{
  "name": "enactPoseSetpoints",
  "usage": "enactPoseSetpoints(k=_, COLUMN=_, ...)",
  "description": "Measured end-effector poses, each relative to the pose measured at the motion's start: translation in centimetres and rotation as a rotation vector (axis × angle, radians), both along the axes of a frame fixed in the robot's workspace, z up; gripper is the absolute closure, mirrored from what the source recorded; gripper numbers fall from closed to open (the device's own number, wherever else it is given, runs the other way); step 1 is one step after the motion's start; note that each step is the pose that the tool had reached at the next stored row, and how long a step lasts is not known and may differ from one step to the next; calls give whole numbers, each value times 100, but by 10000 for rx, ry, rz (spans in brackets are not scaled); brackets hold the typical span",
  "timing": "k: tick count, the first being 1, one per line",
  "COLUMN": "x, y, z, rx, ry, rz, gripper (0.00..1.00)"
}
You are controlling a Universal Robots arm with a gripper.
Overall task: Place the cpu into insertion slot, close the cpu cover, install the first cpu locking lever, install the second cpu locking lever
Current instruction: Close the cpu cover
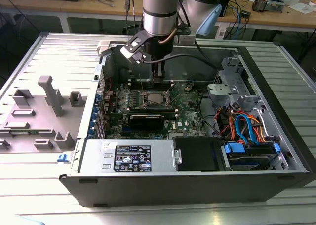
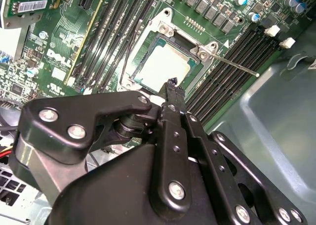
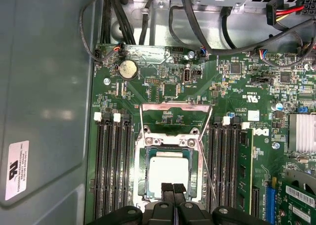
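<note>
The open computer case [image 1: 148,180] lies on the ribbed metal worktop [image 1: 59,52], and the green motherboard [image 3: 163,86] lines its floor. We see the cpu cover [image 3: 173,132] tipped up on its hinge, not yet closed. A thin locking lever [image 2: 232,65] stands free beside it. The cpu [image 3: 168,168] already sits flat in the insertion slot [image 3: 147,171]. The gripper [image 3: 173,187] is clenched on nothing, its tips just over the chip's near edge. We judge the chip light, rigid and smooth-topped, with a fragile underside, so any hold should be on its edges. The cover looks thin but stiff, best pushed at its free edge.
</note>
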State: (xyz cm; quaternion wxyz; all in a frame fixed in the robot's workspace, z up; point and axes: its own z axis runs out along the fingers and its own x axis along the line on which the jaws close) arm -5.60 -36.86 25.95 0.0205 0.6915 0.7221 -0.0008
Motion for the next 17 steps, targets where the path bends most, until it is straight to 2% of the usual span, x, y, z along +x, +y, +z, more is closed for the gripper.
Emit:
enactPoseSetpoints(k=6, x=0, y=0, z=73, rx=-2, ry=0, rz=0, gripper=89)
enactPoseSetpoints(k=13, x=0, y=1, z=220, rx=-13, ry=3, rz=0, gripper=89)
enactPoseSetpoints(k=17, x=0, y=1, z=220, rx=-12, ry=2, rz=0, gripper=89)
